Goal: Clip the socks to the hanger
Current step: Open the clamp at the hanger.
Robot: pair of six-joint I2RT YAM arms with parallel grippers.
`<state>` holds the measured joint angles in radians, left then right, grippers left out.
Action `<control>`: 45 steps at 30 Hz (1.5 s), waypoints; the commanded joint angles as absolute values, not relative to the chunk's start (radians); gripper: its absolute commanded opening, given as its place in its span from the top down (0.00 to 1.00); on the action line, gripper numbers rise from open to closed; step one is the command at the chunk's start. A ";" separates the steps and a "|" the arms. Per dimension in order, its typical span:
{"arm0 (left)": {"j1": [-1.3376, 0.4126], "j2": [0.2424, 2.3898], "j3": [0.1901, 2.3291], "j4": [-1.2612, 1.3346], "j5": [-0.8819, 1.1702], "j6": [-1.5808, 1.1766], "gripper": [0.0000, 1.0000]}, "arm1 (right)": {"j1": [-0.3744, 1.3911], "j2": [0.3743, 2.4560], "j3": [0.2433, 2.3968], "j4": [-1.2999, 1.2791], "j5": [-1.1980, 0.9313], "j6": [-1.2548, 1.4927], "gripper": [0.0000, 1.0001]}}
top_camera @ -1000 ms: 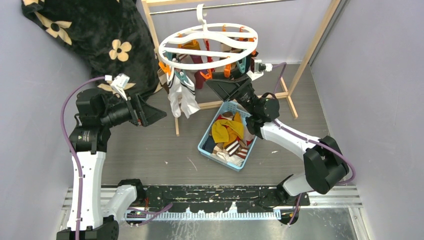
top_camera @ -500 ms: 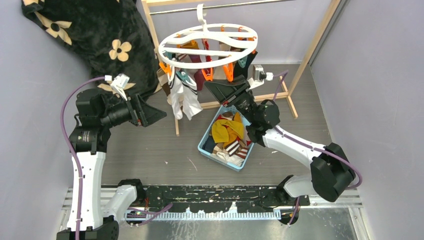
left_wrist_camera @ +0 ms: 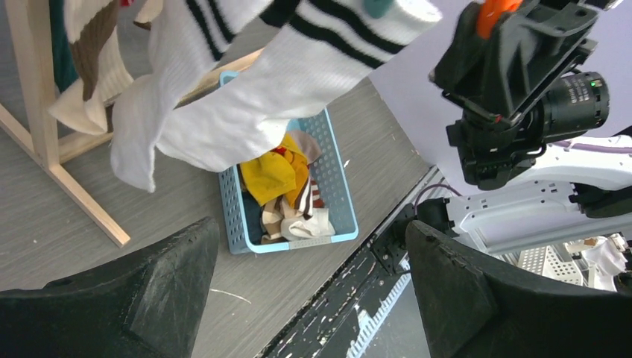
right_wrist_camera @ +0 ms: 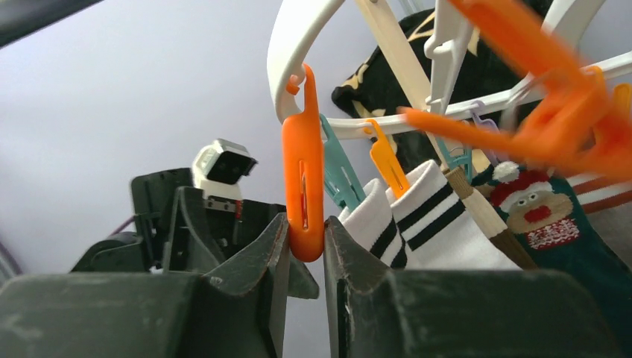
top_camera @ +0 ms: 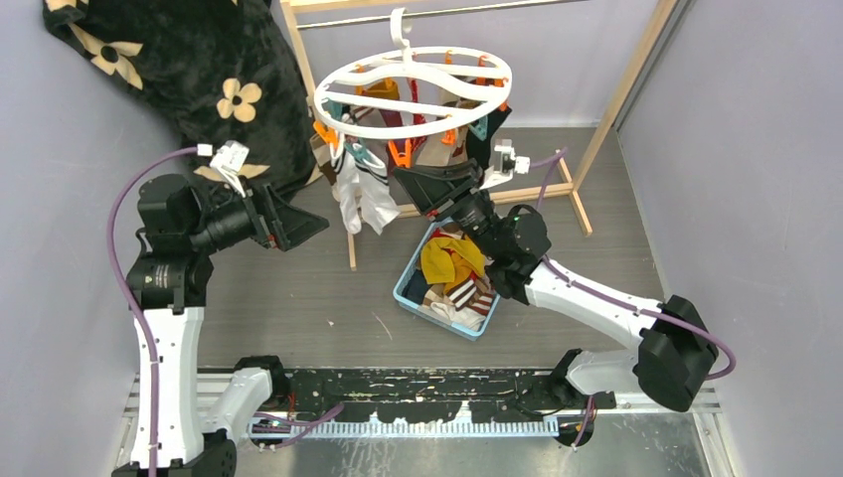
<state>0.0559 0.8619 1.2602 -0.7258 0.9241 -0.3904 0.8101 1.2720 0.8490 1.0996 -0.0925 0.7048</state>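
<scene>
The white ring hanger (top_camera: 413,96) hangs from the wooden rack with orange and teal clips under it. White black-striped socks (top_camera: 360,199) hang clipped at its left; they also show in the left wrist view (left_wrist_camera: 246,89). More socks (top_camera: 452,260) lie in the blue basket. My right gripper (top_camera: 413,187) is raised under the ring. In the right wrist view its fingers (right_wrist_camera: 279,250) are shut on the lower end of an orange clip (right_wrist_camera: 303,186). My left gripper (top_camera: 303,227) is open and empty, left of the hanging socks.
The light blue basket (top_camera: 410,273) stands on the floor under the right arm. The wooden rack (top_camera: 611,109) frames the hanger. A black flowered blanket (top_camera: 199,70) hangs at the back left. Purple walls close both sides.
My right gripper has moved slightly left under the ring and closed on an orange clip. The hanger has swung a little. The left arm has risen slightly.
</scene>
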 commanded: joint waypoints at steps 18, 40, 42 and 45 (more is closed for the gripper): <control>-0.193 1.003 1.580 -0.585 0.674 -0.539 0.14 | 1.067 1.378 1.028 1.025 0.332 0.280 0.91; -0.364 1.204 1.730 -0.526 0.535 -0.550 0.27 | 1.100 1.426 1.081 0.962 0.326 0.222 0.91; -0.367 1.207 1.725 -0.532 0.534 -0.561 0.28 | 1.100 1.426 1.083 0.960 0.323 0.221 0.91; -0.380 1.210 1.719 -0.537 0.520 -0.580 0.30 | 1.101 1.425 1.087 0.953 0.321 0.218 0.91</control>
<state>-0.3653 1.2137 1.7142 -0.5808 0.5415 -0.5503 1.0874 1.4258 1.0428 0.9474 0.3424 0.2386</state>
